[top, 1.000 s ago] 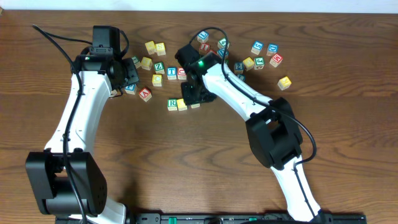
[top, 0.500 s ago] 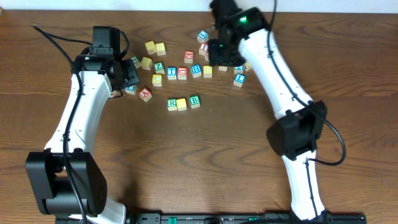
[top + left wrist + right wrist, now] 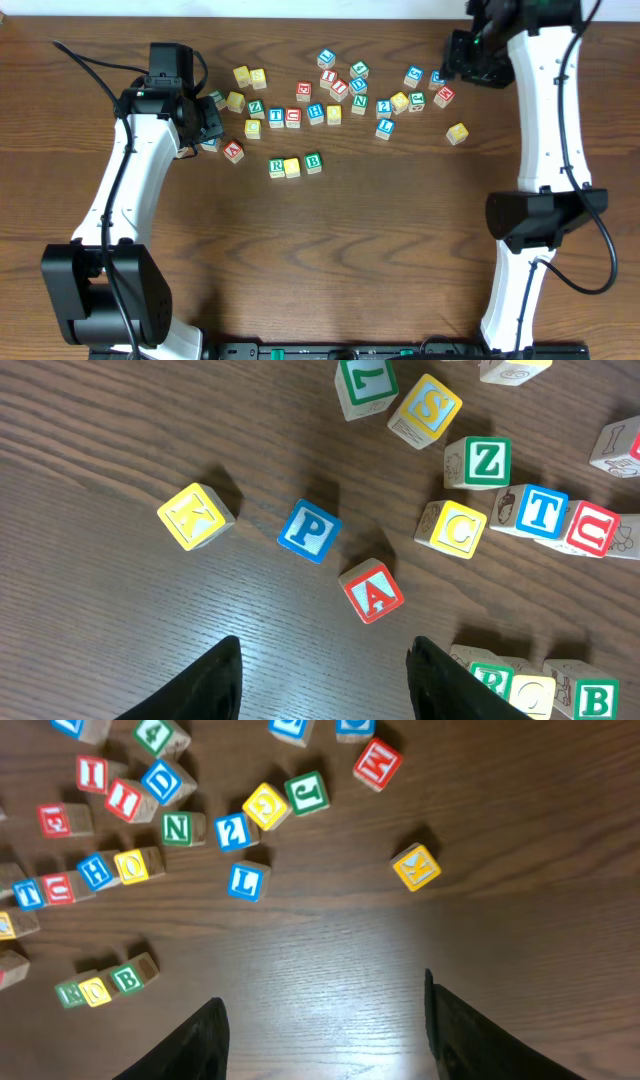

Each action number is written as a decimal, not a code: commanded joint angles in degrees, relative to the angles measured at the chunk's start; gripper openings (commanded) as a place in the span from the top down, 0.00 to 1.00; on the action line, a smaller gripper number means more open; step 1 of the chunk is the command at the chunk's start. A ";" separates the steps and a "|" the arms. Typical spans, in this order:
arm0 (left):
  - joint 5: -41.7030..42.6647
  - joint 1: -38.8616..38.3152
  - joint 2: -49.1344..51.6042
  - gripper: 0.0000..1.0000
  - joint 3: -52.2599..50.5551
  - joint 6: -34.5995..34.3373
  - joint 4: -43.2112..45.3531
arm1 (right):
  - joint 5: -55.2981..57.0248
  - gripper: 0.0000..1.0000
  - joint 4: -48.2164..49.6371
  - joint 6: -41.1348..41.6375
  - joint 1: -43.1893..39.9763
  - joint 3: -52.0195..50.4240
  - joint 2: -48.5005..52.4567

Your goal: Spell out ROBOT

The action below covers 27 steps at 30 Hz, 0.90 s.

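ROBOT is three letters in: R point(image 3: 277, 167), yellow cube point(image 3: 292, 167) and B point(image 3: 313, 161) touch in a row, near of the loose cubes point(image 3: 358, 102). T point(image 3: 276, 118) and a likely second O point(image 3: 333, 115) remain far. Left gripper point(image 3: 322, 650) and right gripper point(image 3: 322, 995) gape empty.

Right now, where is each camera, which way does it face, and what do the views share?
Overhead: above the table, facing straight down; left arm and right arm show.
Left wrist: low over blocks, facing down; open left hand shows.
Right wrist: higher, facing down; open right hand shows.
Shared: all three show the short block row starting with R.
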 commanded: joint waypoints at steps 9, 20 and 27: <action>-0.02 -4.26 0.26 0.48 7.21 5.07 -1.01 | -0.39 0.35 1.51 -0.83 -0.39 1.07 -1.20; -0.04 -5.44 0.42 0.48 17.66 5.09 -10.01 | -0.37 0.28 2.84 -0.85 1.51 0.74 -0.98; -0.04 -5.44 0.50 0.49 22.75 5.09 -14.03 | -0.94 0.28 7.37 -0.83 3.93 0.57 -0.85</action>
